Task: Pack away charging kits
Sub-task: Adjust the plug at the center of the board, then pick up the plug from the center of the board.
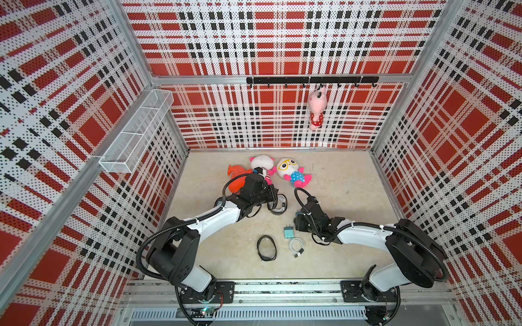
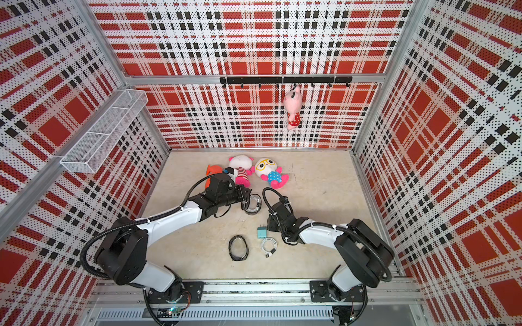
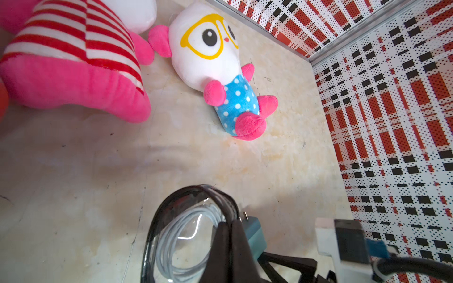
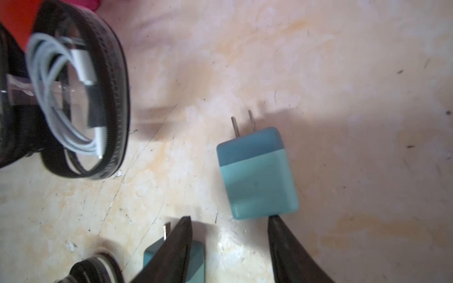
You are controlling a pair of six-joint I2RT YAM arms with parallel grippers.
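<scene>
Two teal adapters (image 4: 257, 171) lie near the loose black case (image 1: 266, 247), one by the right gripper (image 4: 230, 216), its jaws apart, empty. Two white cables: a loose cable (image 1: 296, 245) beside that case, a packed cable (image 4: 39, 80) inside a second case (image 4: 115, 98) pinched by the left gripper (image 3: 229, 223). Four plush toys (image 1: 293, 172); beige marbled tabletop (image 1: 339, 197), red plaid walls (image 1: 282, 42).

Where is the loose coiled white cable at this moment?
In a top view the coiled white cable lies on the table, front centre, just nearer the robot than a teal plug adapter and right of the free black oval case.
</scene>
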